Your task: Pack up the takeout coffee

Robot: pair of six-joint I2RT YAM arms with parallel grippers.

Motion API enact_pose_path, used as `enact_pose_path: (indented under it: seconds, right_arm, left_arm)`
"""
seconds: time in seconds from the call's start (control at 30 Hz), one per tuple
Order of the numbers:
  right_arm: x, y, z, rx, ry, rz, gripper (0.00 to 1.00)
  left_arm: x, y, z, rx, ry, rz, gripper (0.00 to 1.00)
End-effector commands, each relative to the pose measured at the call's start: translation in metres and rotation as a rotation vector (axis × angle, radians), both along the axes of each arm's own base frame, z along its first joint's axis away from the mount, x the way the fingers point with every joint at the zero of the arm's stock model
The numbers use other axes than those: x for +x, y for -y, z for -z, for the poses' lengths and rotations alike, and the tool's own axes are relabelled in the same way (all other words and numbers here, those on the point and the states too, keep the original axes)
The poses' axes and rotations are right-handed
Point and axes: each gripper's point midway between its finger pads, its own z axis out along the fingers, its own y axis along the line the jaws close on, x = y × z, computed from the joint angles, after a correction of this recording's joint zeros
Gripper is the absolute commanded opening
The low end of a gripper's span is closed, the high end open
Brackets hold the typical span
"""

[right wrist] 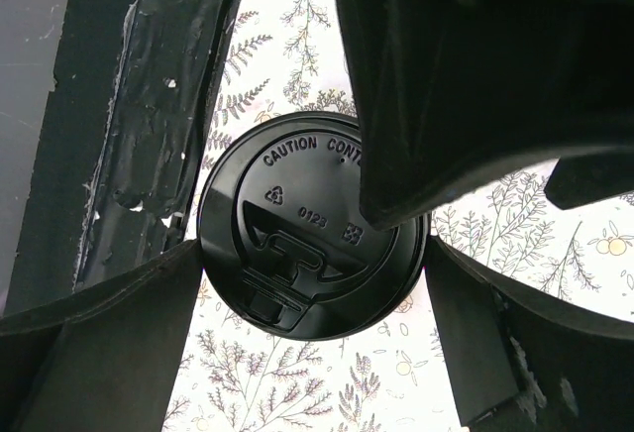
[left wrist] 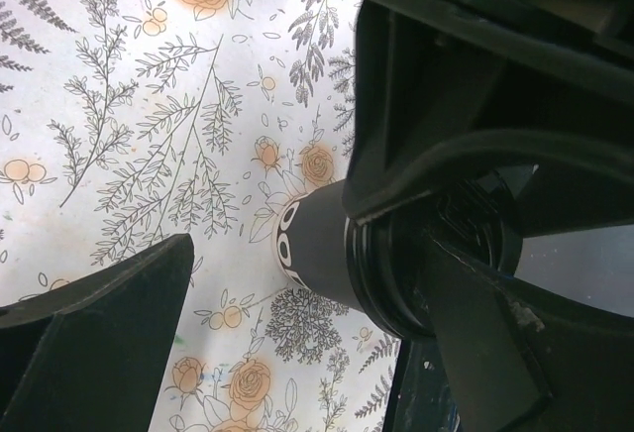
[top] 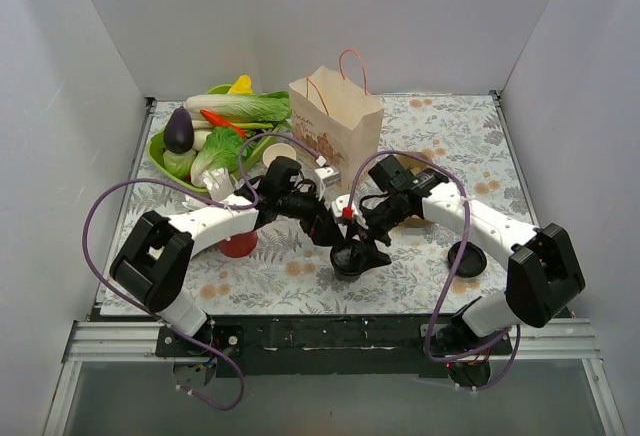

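Just on the near side of the paper bag (top: pixel 335 121), the takeout coffee (top: pixel 350 259) stood upright on the flowered surface (top: pixel 450 126), with its black lid pressed on. Your two arms met over it.

The right end effector (right wrist: pixel 315 254) hung directly above the lid, released and spread wide. It had one finger close beside the rim on each side, and you could not tell whether either touched.

The left end effector (left wrist: pixel 307 249) faced the cup's side, also released and wide, with the cup between its fingers. It grasped nothing.

The cup was not held and sat on the surface outside the bag. The bag stood upright beyond it, and these views did not show its inside.

By the look of it, the packing was only at its start. Closing on the cup, lifting it, carrying it to the bag and lowering it in all remained.

A loose black lid (top: pixel 467 259) lay to the near right of the bag. A green tray (top: pixel 153 156) of vegetables sat to the bag's left.
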Motion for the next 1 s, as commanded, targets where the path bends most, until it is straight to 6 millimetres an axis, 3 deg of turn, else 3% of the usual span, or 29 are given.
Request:
enact_pose_path:
  seconds: [0.0,0.23,0.53,0.83,0.97]
  right_arm:
    - [0.007,0.001,0.008,-0.028,0.112,0.004,0.97]
    - [0.005,0.004,0.018,-0.059,0.124,0.015,0.95]
    - [0.020,0.011,0.039,-0.139,0.183,0.078,0.92]
    - [0.010,0.022,0.057,-0.166,0.213,0.003,0.93]
    - [0.015,0.023,0.062,-0.184,0.250,0.020,0.93]
  left_arm:
    - [-0.005,0.000,0.006,-0.012,-0.027,0.019,0.98]
    - [-0.009,-0.002,0.020,0.001,-0.047,0.022,0.97]
    - [-0.006,0.001,0.034,-0.001,-0.069,0.018,0.97]
    - [-0.006,0.003,0.042,0.003,-0.088,0.018,0.96]
    - [-0.005,0.003,0.045,0.006,-0.096,0.014,0.96]
